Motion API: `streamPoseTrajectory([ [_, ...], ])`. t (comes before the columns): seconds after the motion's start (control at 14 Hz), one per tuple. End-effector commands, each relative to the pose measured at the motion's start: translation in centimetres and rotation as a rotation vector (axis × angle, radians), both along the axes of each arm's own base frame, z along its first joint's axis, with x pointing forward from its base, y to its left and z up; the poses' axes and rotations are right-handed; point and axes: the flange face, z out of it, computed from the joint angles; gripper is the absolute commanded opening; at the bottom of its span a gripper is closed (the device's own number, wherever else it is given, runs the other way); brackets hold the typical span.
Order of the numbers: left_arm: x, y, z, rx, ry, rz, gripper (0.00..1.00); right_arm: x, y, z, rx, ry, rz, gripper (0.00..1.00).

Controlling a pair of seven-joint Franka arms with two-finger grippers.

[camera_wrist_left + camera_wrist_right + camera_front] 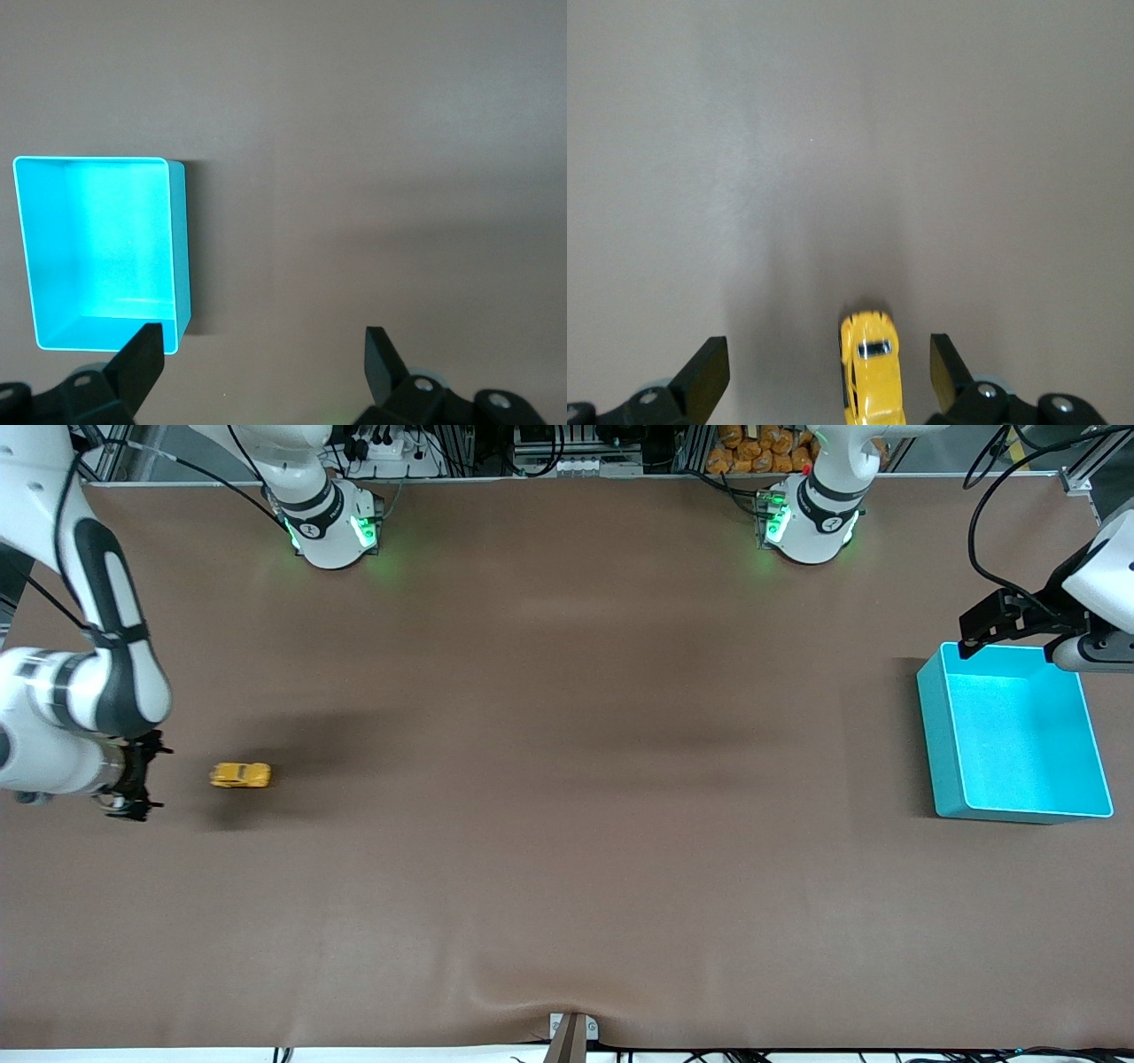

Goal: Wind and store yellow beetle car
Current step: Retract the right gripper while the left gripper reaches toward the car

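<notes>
The yellow beetle car (240, 776) stands on its wheels on the brown table near the right arm's end. My right gripper (146, 781) hovers low beside it, a short gap away, open and holding nothing. In the right wrist view the car (873, 370) lies free on the table between the spread fingers of the right gripper (828, 341), closer to one finger (946, 365), touching neither. My left gripper (974, 636) waits open and empty over the farther corner of the teal bin (939, 744). The left wrist view shows the left gripper (263, 329) beside the empty bin (180, 257).
Both arm bases (332, 522) (811, 518) stand at the table's farther edge. A wide stretch of bare brown table (576, 779) lies between the car and the bin. A small bracket (571, 1032) sits at the nearest table edge.
</notes>
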Motion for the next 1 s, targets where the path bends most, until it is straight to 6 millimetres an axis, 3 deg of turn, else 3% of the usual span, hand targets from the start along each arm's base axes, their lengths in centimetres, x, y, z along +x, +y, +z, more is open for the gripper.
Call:
streamPoseTrajectory([
  [0.0, 0.2, 0.0, 0.5, 0.0, -0.013, -0.019, 1.0, 1.8, 2.2, 4.2, 0.036, 0.01, -0.014, 1.0],
  [0.29, 0.2, 0.0, 0.5, 0.0, -0.013, -0.019, 1.0, 2.9, 4.5, 7.7, 0.04, 0.018, 0.02, 1.0],
  [0.57, 0.2, 0.0, 0.5, 0.0, -0.013, -0.019, 1.0, 3.2, 5.1, 9.0, 0.046, 0.023, 0.066, 1.0],
  [0.71, 0.2, 0.1, 0.4, 0.0, -0.011, -0.017, 1.0, 3.1, 7.5, 9.4, 0.059, 0.067, 0.181, 1.0],
  [0.93, 0.2, 0.1, 0.4, -0.001, -0.011, -0.017, 1.0, 3.3, 9.1, 11.2, 0.074, 0.073, 0.258, 1.0],
])
